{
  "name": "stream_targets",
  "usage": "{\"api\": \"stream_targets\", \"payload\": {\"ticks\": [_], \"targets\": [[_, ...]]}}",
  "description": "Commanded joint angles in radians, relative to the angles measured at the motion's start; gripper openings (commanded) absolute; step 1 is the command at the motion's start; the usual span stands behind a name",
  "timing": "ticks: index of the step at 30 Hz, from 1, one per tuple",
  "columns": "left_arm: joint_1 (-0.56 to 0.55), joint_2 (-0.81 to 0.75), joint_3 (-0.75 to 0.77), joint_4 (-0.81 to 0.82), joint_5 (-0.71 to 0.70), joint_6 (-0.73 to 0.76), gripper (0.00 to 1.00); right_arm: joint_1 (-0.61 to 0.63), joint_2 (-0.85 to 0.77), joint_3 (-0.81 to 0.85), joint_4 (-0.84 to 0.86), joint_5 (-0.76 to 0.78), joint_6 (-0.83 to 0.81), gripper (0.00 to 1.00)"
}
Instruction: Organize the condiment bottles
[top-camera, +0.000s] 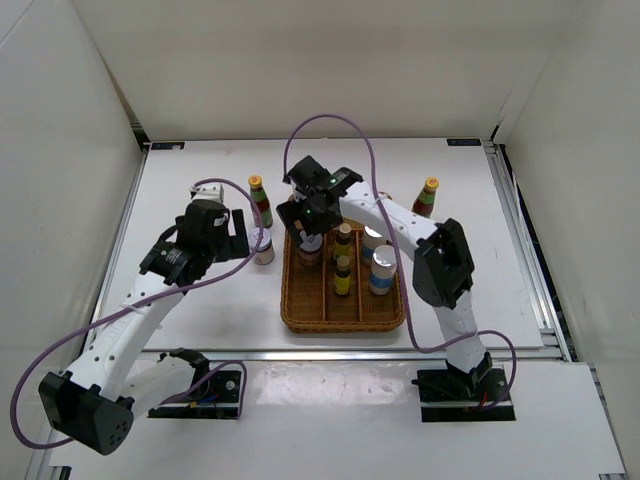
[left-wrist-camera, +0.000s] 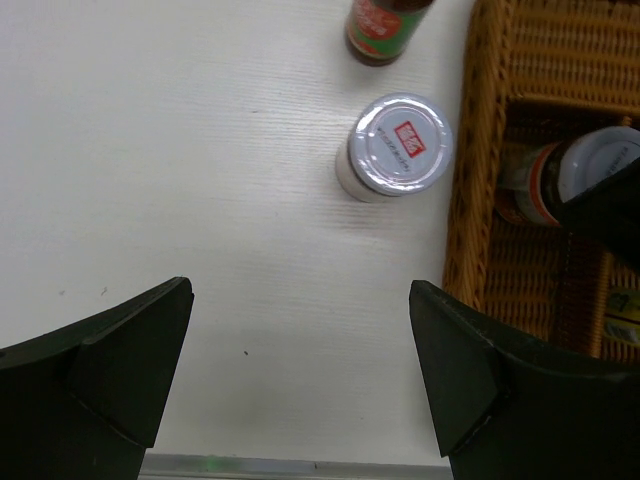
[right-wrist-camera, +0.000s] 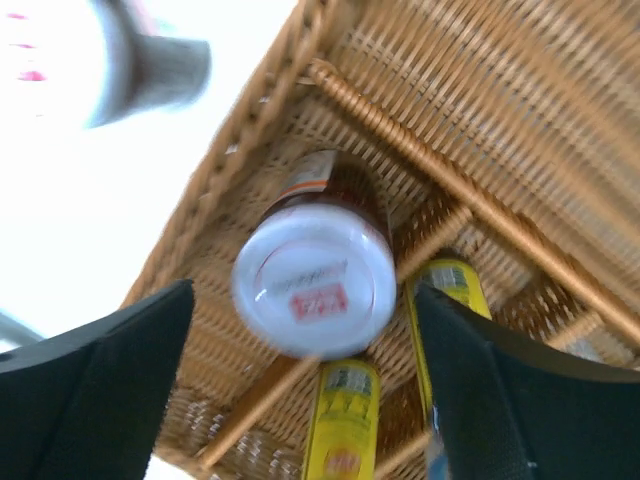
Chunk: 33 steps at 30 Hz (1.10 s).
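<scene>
Where my white worktop (top-camera: 200, 300) sits between white walls (top-camera: 300, 70), my right pincer (right-wrist-camera: 302, 298) stands apart around a white jar (right-wrist-camera: 313, 280) in the wicker tray (top-camera: 295, 318) | left pincer (left-wrist-camera: 300, 288) apart too, over bare worktop | second jar (left-wrist-camera: 400, 147) just beside tray | tall bottle (left-wrist-camera: 385, 25) cut off at top edge; right wrist view blurry

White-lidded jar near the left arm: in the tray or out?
Out: the jar stands on bare table, beside the wicker tray's outer wall.
</scene>
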Motion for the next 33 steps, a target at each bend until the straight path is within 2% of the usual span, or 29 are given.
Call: {"api": "stream_targets", "payload": {"ticks": [1,2,5,9,13,22,33], "targets": [[-0.029,-0.019,-0.029,0.06,0.084,0.035,1.0,0.006,-0.165,0.087,0.006,0.0,0.018,0.96],[-0.038,-0.019,-0.029,0.075,0.104,0.035,1.0,0.006,-0.2,0.124,-0.016,0.017,0.018,0.99],[-0.038,-0.019,-0.056,0.111,0.178,0.047,1.0,0.006,-0.286,0.16,-0.031,0.083,0.018,0.99],[-0.061,0.073,-0.056,0.15,0.203,0.038,1.0,-0.003,-0.416,0.149,-0.031,0.106,0.018,0.99],[-0.112,0.142,-0.056,0.207,0.102,0.027,1.0,-0.012,-0.551,0.07,-0.031,0.094,0.018,0.99],[-0.112,0.4,0.045,0.227,0.008,-0.007,1.0,-0.012,-0.764,-0.134,-0.031,0.142,0.009,0.99],[-0.057,0.581,0.123,0.281,0.017,-0.027,1.0,-0.012,-0.875,-0.213,-0.042,0.191,0.0,0.99]]}}
